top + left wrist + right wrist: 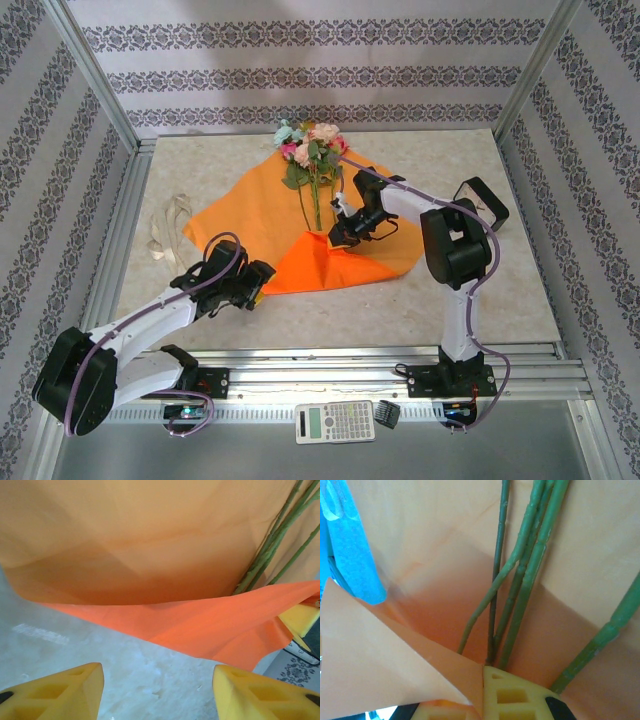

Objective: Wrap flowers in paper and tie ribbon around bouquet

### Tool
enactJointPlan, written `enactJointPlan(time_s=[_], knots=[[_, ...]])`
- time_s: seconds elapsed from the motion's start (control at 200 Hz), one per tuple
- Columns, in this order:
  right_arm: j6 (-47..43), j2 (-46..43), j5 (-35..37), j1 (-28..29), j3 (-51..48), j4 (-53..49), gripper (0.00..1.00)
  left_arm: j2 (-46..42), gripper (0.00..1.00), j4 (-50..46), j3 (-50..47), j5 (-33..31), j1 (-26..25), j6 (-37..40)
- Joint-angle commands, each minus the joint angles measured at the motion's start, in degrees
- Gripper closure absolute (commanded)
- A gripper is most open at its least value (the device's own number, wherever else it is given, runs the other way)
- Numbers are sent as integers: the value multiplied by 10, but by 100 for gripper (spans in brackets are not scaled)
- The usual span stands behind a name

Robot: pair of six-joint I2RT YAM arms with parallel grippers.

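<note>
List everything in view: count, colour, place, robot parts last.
flowers: one bunch, pink, peach and light-blue with green stems, on the paper, far middle
paper: one sheet, orange, mid-table, near flap lifted
ribbon: one, beige, left of the paper
calculator: one, white, near edge between the arm bases
small dark object: one, black, right of the calculator
table: one, pale marbled, centre
left fingers: two, yellow, open, at the paper's near-left edge
right fingers: two, yellow, shut on the paper by the stems

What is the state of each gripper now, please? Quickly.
Left gripper: open, holding nothing.
Right gripper: closed, apparently pinching a fold of the bright orange creased paper sheet beside the thin green flower stems.
</note>
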Motion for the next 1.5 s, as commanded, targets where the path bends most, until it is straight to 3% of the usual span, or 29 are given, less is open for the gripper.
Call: enactJointPlan(time_s=[0.0,0.629,0.964,1.024,1.104,1.144,1.184,1.284,1.364,1.419,1.494], knots=[[25,8,-29,-10,9,-1,100,5,41,58,-27,-8,0,-36],[65,47,-51,-48,-12,11,100,89,47,146,-37,-57,-31,-66],[75,51,-54,-51,-18,18,100,145,66,220,-41,-83,-42,-89],[79,48,-51,-50,-21,20,100,153,74,223,-38,-84,-44,-92],[90,36,-36,-50,-26,24,100,152,90,211,-35,-84,-47,-95],[103,21,-17,-51,-32,31,87,147,100,203,-37,-86,-48,-100],[117,-2,9,-52,-43,39,76,138,100,193,-40,-88,-50,-107],[170,-96,91,-53,-91,76,57,114,100,175,-48,-94,-52,-117],[235,-175,151,-54,-129,88,53,101,100,174,-56,-94,-53,-125],[313,-217,215,-54,-140,43,49,100,100,180,-61,-94,-53,-131],[408,-272,181,-49,-193,48,52,104,100,192,-64,-90,-53,-133]])
